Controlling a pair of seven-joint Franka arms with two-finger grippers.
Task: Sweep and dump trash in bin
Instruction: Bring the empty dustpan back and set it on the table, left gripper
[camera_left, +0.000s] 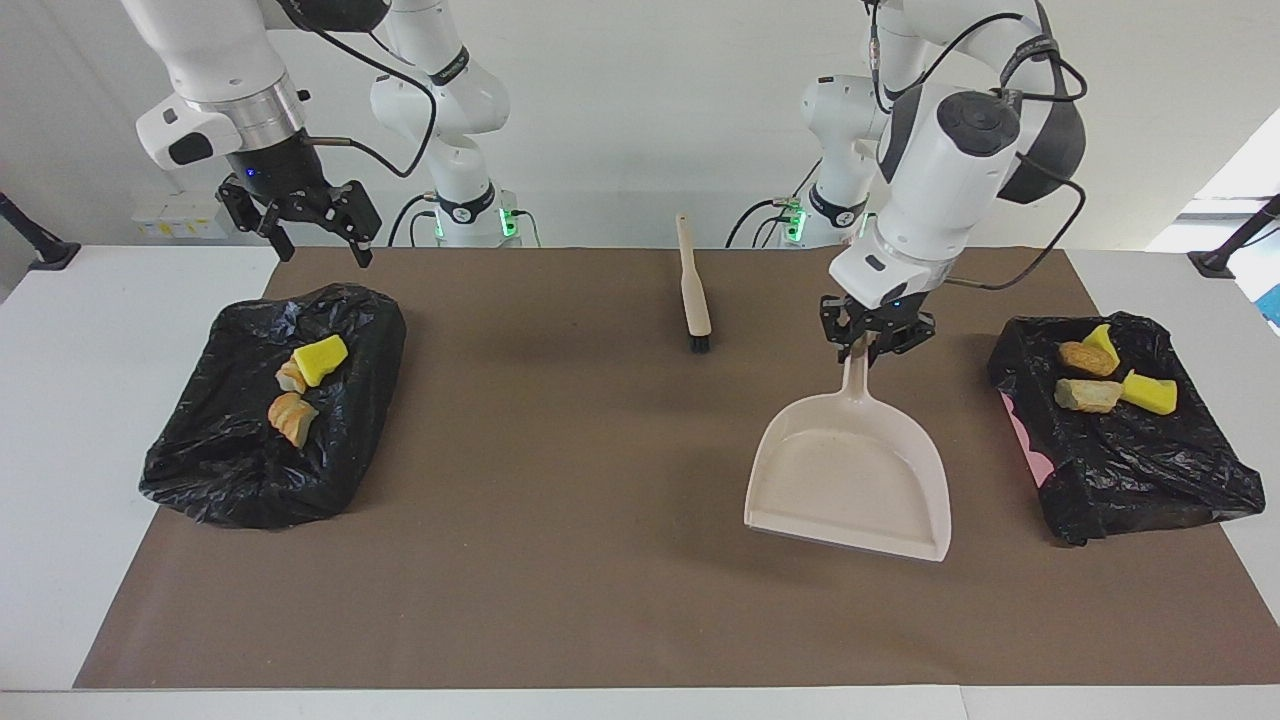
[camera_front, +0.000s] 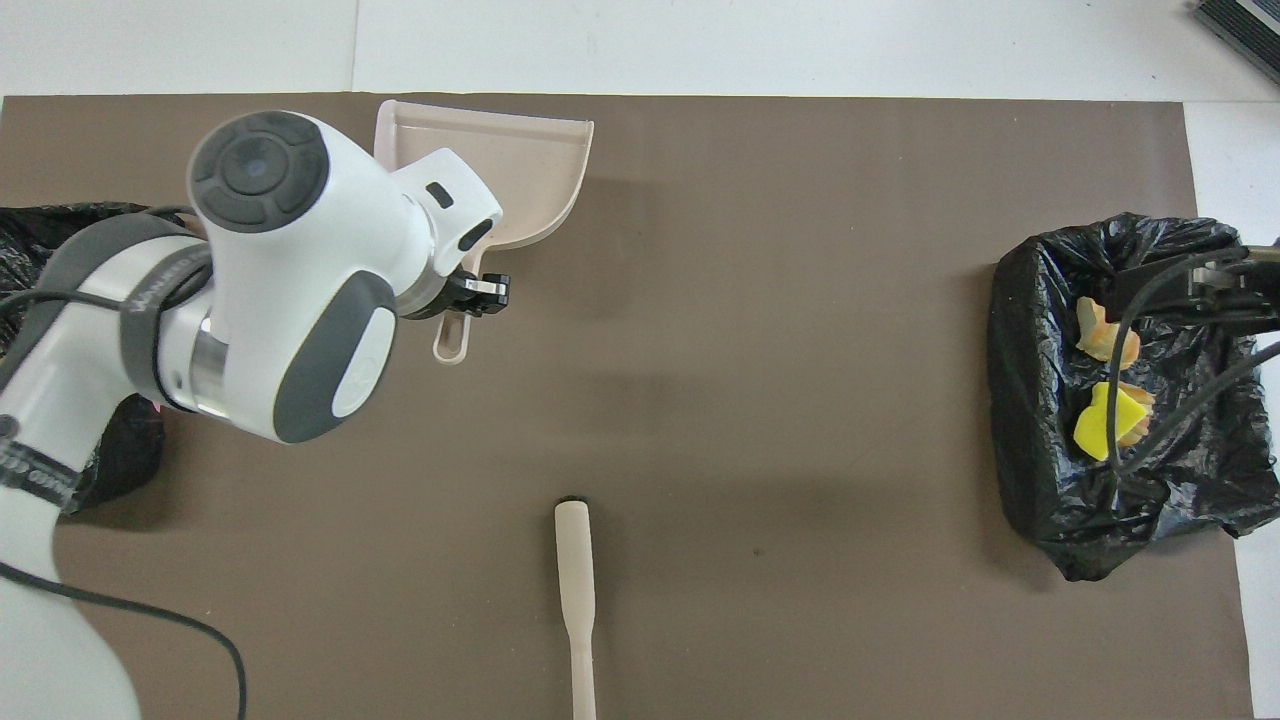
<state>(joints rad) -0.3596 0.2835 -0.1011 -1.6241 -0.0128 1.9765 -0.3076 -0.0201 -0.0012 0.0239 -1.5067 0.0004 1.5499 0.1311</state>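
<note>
My left gripper (camera_left: 874, 347) (camera_front: 470, 300) is shut on the handle of the beige dustpan (camera_left: 850, 480) (camera_front: 520, 150). The pan hangs tilted, lip down, low over the brown mat; I cannot tell whether it touches. It looks empty. Several trash chunks (camera_left: 1090, 394) lie in the black-bagged bin (camera_left: 1150, 480) at the left arm's end. A yellow chunk (camera_left: 320, 360) (camera_front: 1108, 420) and orange-brown ones (camera_left: 292, 416) lie in the other bin (camera_left: 240, 470) (camera_front: 1050, 500). My right gripper (camera_left: 320, 245) (camera_front: 1200, 285) hangs open high above that bin.
The beige brush (camera_left: 693, 285) (camera_front: 575, 590) lies on the mat (camera_left: 560, 560) midway between the arms, handle toward the robots. In the overhead view my left arm hides most of the bin (camera_front: 120, 465) at its end.
</note>
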